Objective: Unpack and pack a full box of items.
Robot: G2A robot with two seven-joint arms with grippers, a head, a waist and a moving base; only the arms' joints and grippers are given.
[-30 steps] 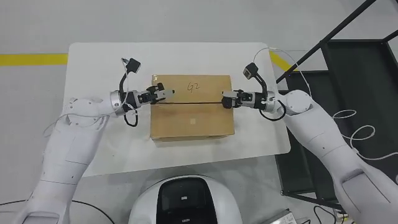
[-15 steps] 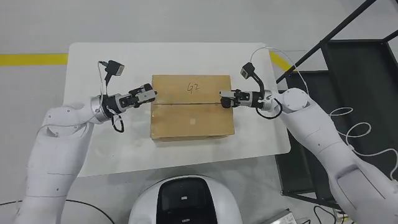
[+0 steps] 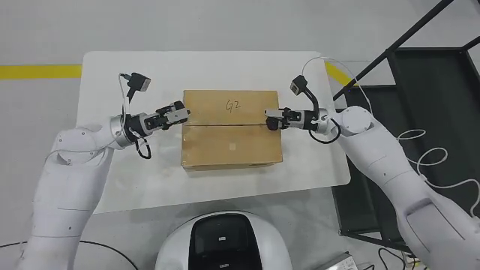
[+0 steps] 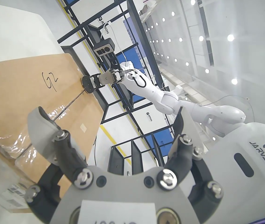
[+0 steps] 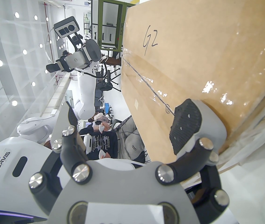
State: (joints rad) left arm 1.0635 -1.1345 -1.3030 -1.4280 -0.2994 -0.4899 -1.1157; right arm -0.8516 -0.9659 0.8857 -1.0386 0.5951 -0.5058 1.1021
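Observation:
A closed brown cardboard box (image 3: 231, 127) sits in the middle of the white table, its top seam sealed with clear tape. My left gripper (image 3: 180, 109) hangs open just off the box's left edge, near the seam; in the left wrist view its gripper (image 4: 109, 122) holds nothing and the box (image 4: 29, 82) lies beyond one finger. My right gripper (image 3: 270, 117) is at the box's right edge by the seam end. In the right wrist view it (image 5: 125, 120) is open, with one ribbed pad (image 5: 186, 122) close over the box top (image 5: 205, 47).
The white table (image 3: 225, 71) has bare margins on all sides of the box. A black metal rack (image 3: 420, 67) stands off the table's right side. A yellow floor line (image 3: 37, 71) runs behind on the left.
My left arm has drawn back leftward from over the box top to just off its left edge. The right gripper has stayed about where it was at the right edge. The box has not moved.

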